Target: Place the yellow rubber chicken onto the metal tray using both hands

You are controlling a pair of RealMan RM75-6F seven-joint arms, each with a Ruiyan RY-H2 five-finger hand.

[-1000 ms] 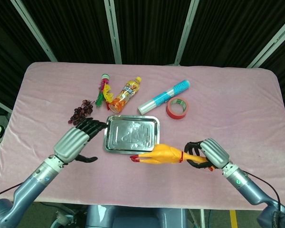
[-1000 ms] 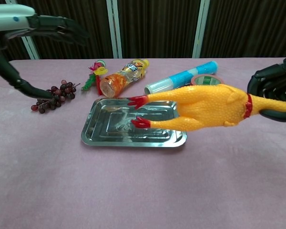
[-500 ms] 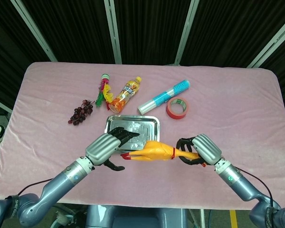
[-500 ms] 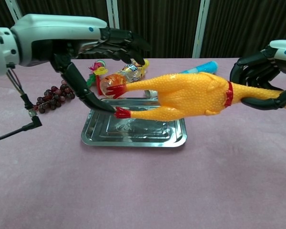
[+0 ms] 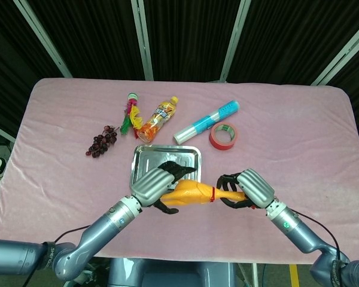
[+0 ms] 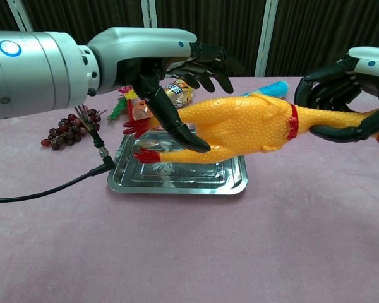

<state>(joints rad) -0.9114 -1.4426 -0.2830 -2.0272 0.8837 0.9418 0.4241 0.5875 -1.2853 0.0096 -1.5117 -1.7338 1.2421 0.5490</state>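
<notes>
The yellow rubber chicken [image 5: 190,194] [image 6: 243,125] hangs level in the air over the near edge of the metal tray [image 5: 161,156] [image 6: 177,178], red feet to the left. My right hand [image 5: 245,188] [image 6: 338,82] grips its neck and head end. My left hand [image 5: 158,185] [image 6: 170,57] straddles the leg end. Its thumb crosses the chicken's near side, and its fingers [image 6: 208,66] are spread above the body with a gap showing. The tray lies flat on the pink cloth with nothing in it.
Behind the tray lie a bunch of dark grapes [image 5: 102,142], a feathered toy [image 5: 130,113], an orange drink bottle [image 5: 157,118], a blue and white tube [image 5: 206,122] and a red tape roll [image 5: 224,136]. A black cable [image 6: 57,189] trails from my left arm.
My left hand has swung in from the left side of the tray to the chicken's legs. My right hand has carried the chicken left and up, over the tray's near edge.
</notes>
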